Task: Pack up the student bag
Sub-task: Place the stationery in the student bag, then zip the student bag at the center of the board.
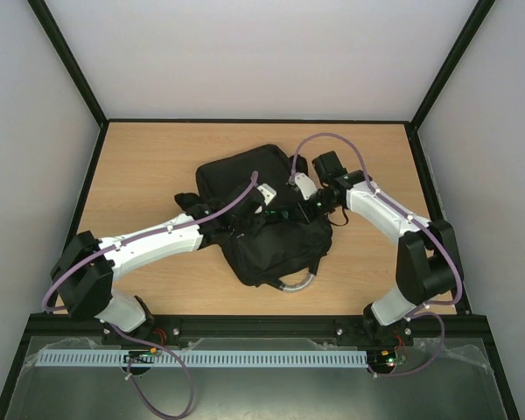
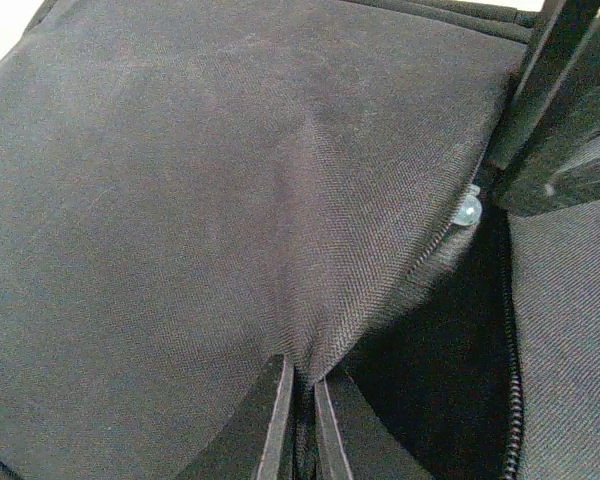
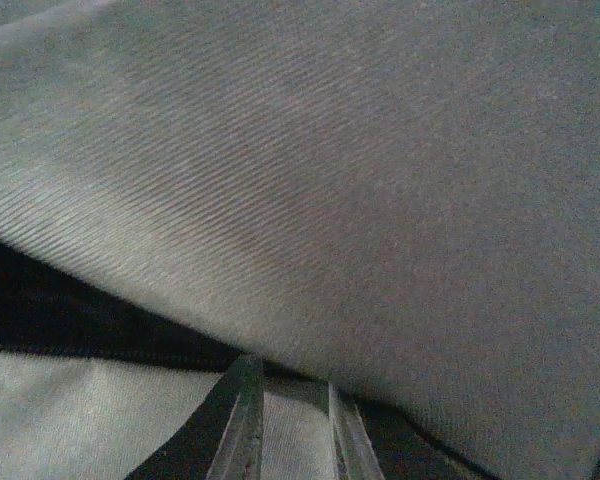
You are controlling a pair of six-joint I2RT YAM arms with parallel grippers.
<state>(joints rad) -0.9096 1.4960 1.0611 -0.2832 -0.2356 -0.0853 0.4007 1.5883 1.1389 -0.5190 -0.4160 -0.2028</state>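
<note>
The student bag point(image 1: 241, 171), a big black fabric backpack, lies in the middle of the table with its grey loop handle point(image 1: 297, 282) toward the near edge. My left gripper point(image 1: 261, 206) sits on top of it, shut on a pinched fold of the bag's fabric point(image 2: 305, 385), lifting the flap beside the open zip point(image 2: 510, 340). My right gripper point(image 1: 308, 203) is just to its right. In the right wrist view its fingers point(image 3: 245, 420) stand narrowly parted at the edge of the upper flap point(image 3: 380, 200), with lighter fabric showing between them. Nothing is clearly pinched there.
The wooden table point(image 1: 140, 157) is ringed by a black frame and pale walls. Black straps point(image 1: 188, 203) spill off the bag's left side. A small clear bead point(image 2: 467, 210) sits at the zip, beside the dark body of the other arm point(image 2: 560, 100).
</note>
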